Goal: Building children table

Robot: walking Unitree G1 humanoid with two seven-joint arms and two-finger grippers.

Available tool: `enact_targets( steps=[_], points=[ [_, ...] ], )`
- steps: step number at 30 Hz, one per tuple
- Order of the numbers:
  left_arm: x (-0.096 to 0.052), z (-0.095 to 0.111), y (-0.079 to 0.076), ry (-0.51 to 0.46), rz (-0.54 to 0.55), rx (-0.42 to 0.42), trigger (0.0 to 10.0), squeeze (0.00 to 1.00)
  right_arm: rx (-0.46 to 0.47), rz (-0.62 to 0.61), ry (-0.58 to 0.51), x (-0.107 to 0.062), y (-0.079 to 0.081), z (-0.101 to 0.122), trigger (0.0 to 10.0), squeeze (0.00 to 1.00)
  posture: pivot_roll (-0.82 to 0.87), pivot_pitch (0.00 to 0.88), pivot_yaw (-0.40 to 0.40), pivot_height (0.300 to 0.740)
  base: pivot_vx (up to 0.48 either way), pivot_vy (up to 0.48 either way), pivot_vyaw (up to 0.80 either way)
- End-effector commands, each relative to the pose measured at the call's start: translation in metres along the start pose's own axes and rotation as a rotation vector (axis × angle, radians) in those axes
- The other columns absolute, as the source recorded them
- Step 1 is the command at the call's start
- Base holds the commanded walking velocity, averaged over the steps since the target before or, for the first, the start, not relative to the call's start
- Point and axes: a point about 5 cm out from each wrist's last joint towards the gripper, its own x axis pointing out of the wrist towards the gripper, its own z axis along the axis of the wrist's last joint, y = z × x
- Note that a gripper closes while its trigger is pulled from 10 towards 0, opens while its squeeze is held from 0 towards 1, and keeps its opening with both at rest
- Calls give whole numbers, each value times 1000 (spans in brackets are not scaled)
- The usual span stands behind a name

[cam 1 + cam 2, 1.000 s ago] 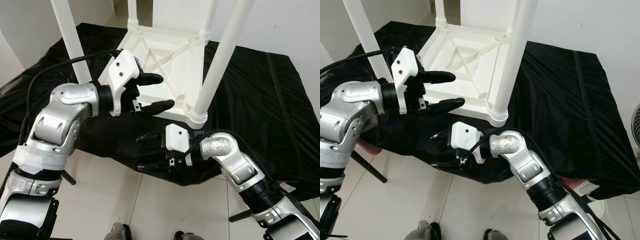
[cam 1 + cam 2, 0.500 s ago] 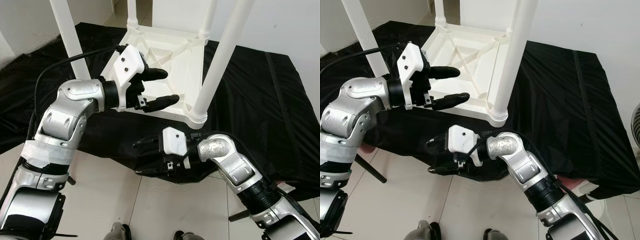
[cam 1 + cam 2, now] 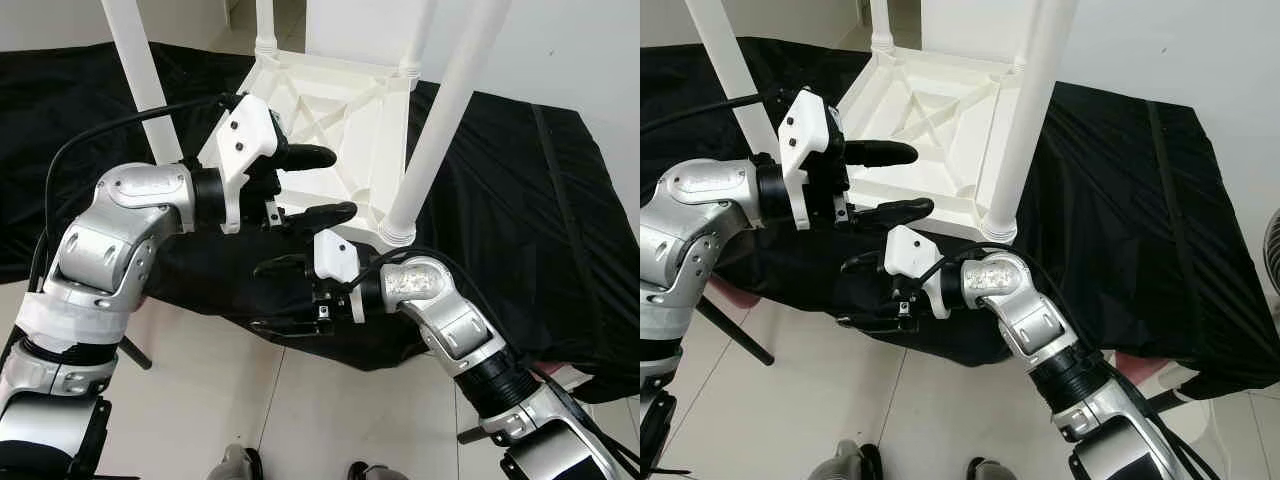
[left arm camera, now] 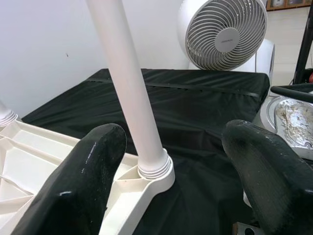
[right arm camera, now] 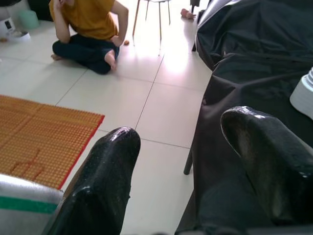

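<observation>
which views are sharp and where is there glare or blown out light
Left eye view: sharp and evenly lit, though the white table underside is nearly washed out. Left wrist view: fan crisp, near fingers soft. Right wrist view: floor glares bright, and the fingers carry shiny highlights.

Past my right gripper, fingers spread apart, I see black cloth, pale floor tiles, an orange mat and a seated person.
</observation>
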Motion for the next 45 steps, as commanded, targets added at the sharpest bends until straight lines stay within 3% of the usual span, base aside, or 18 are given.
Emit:
enact_targets(
  steps=[1, 8, 14, 16, 17, 21, 25, 27, 30, 32, 33, 36, 37, 38, 40, 41, 42, 45],
  points=[
    [9, -1, -13, -7, -131, -4, 10000, 0, 36, -116, -34, -12, -16, 7, 10000, 0, -14, 161, 2, 740, 0, 0, 0],
    [9, 3, -18, -21, -150, -16, 10000, 0, 142, -254, 0, -12, -33, 2, 10000, 0, -14, 163, 3, 740, 0, 0, 0],
    [9, 3, -14, -20, -128, -11, 10000, 0, 97, -255, 23, -11, -33, 1, 10000, 0, -15, 164, 3, 740, 0, 0, 0],
    [10, 2, -2, -15, -33, 15, 10000, 0, 52, -207, -3, -9, -26, 8, 10000, 0, -15, 164, 3, 740, 0, 0, 0],
    [11, 1, 13, -11, 91, 34, 10000, 0, 20, -155, -29, -8, -19, 14, 10000, 0, -15, 164, 3, 740, 0, 0, 0],
    [11, 0, 24, -9, 172, 40, 10000, 0, 4, -112, -44, -8, -13, 17, 10000, 0, -15, 164, 3, 740, 0, 0, 0],
    [-7, 16, 64, -67, 452, 53, 10000, 0, -44, -72, -47, -8, 0, 18, 10000, 0, -16, 162, 0, 740, 0, 0, 0],
    [-11, 18, 70, -73, 497, 49, 10000, 0, -48, -66, -42, -8, 2, 17, 10000, 0, -16, 162, 0, 740, 0, 0, 0],
    [-18, 22, 76, -95, 558, 50, 10000, 0, -26, -81, -33, -9, 3, 14, 10000, 0, -16, 161, -2, 740, 0, 0, 0],
    [-33, 30, 80, -144, 594, 33, 10000, 0, 71, -207, 10, -12, -1, -1, 10000, 0, -15, 159, -4, 740, 0, 0, 0],
    [-38, 32, 77, -164, 572, 17, 10000, 0, 139, -279, 20, -14, -4, -7, 10000, 0, -14, 159, -5, 740, 0, 0, 0],
    [-38, 32, 77, -164, 572, 17, 10000, 0, 139, -279, 20, -14, -4, -7, 10000, 0, -14, 159, -5, 740, 0, 0, 0],
    [-43, 31, 66, -165, 496, 8, 10000, 0, 230, -359, 4, -16, -9, -11, 10000, 0, -14, 160, -5, 740, 0, 0, 0],
    [-43, 31, 66, -165, 496, 8, 10000, 0, 230, -359, 4, -16, -9, -11, 10000, 0, -14, 160, -5, 740, 0, 0, 0],
    [-39, 19, 36, -107, 269, -23, 10000, 0, 372, -464, -55, -17, -20, -10, 10000, 0, -11, 159, -4, 740, 0, 0, 0],
    [-39, 19, 36, -107, 269, -23, 10000, 0, 372, -464, -55, -17, -20, -10, 10000, 0, -11, 159, -4, 740, 0, 0, 0],
    [-36, 15, 27, -87, 193, -34, 10000, 0, 398, -482, -71, -16, -23, -9, 10000, 0, -11, 159, -4, 740, 0, 0, 0],
    [-30, 8, 19, -57, 104, -39, 10000, 0, 422, -506, -83, -15, -29, -7, 10000, 0, -11, 158, -5, 740, 0, 0, 0]
  ],
)
